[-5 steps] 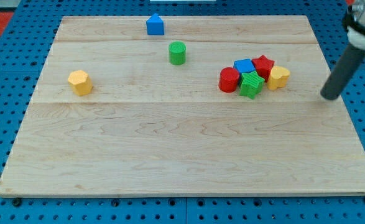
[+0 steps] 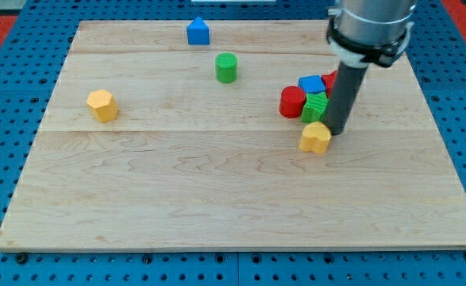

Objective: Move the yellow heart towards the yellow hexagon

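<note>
right of the table's middle, toward the right edge, sits the yellow heart (image 2: 315,137), just below the cluster. my tip (image 2: 336,132) touches its upper right side; it is a bare rod that has no fingers and holds nothing. beside it are the green star (image 2: 315,106), red cylinder (image 2: 291,102), blue cube (image 2: 310,83) and a red block (image 2: 329,79) half hidden by the rod. near the left edge is the yellow hexagon (image 2: 102,105). toward the top edge are a green cylinder (image 2: 226,67) and a blue block (image 2: 198,32).
</note>
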You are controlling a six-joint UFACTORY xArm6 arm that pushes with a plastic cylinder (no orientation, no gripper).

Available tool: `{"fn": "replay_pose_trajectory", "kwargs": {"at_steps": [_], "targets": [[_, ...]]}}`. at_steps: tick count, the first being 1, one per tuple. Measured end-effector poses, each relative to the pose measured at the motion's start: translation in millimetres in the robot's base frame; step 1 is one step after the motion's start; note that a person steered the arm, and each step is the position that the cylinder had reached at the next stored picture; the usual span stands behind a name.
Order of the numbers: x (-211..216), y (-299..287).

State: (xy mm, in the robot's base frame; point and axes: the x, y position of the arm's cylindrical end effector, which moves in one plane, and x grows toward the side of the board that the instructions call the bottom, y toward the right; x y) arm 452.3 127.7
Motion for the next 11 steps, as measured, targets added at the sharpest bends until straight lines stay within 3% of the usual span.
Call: {"fn": "replay_pose_trajectory", "kwargs": {"at_steps": [1,2,3,5,6,8,10,11], "targets": [[49.8,15.7],[59.7,-18.3],[22.8,-77.9],[66.5,-29.9],[50.6,12.6],[4.3,-29.8],[-46.2,-144.2],[-50.0,-144.6]]}}
